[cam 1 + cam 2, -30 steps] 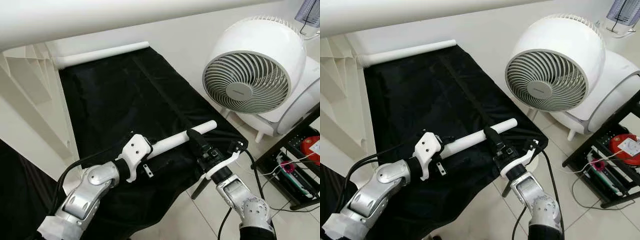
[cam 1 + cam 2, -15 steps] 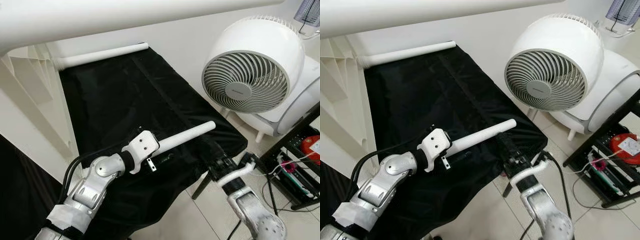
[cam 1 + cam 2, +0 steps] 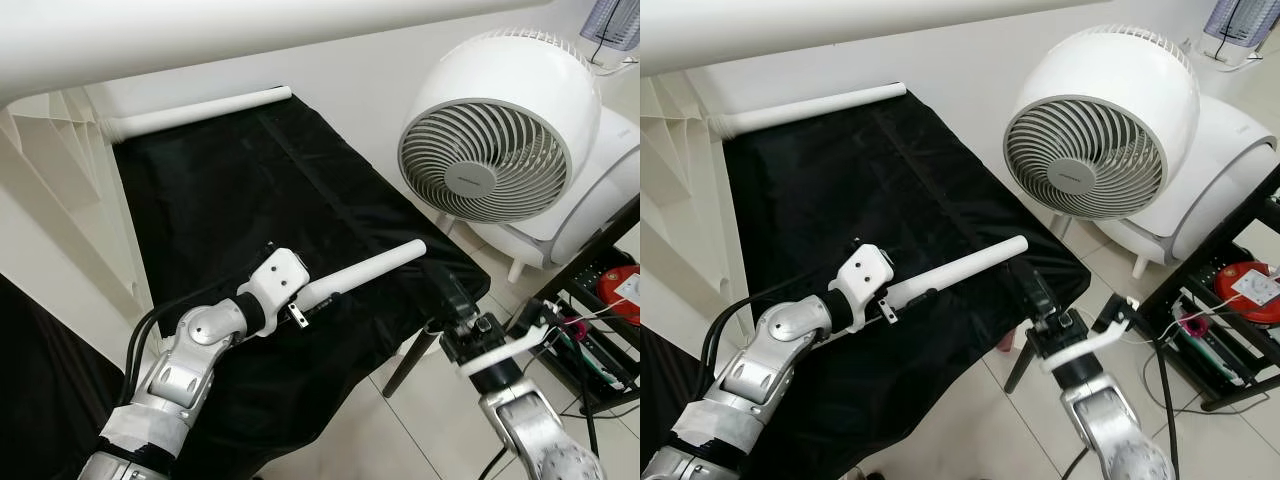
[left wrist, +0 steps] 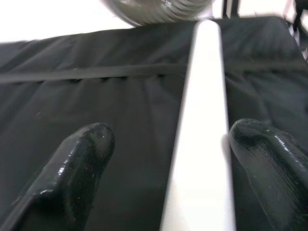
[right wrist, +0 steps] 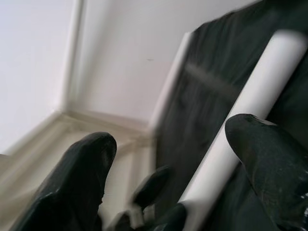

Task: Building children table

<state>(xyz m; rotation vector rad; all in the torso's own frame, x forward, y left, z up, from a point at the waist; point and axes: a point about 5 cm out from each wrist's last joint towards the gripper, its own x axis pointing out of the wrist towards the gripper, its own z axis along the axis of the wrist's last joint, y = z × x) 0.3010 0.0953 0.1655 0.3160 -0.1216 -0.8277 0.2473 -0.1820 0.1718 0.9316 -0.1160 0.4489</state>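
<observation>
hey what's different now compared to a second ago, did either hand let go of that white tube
The right hand let go of the white tube and drew back off the black cloth toward the floor side, fingers open. The left hand kept the tube's near end between its fingers; the tube stayed put. The fan and far white tube stayed put.

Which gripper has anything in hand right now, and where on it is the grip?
The left gripper is open around, not gripping, the white table leg at its near end, the far end pointing toward the fan. The right gripper is open and off it, holding nothing.
</observation>
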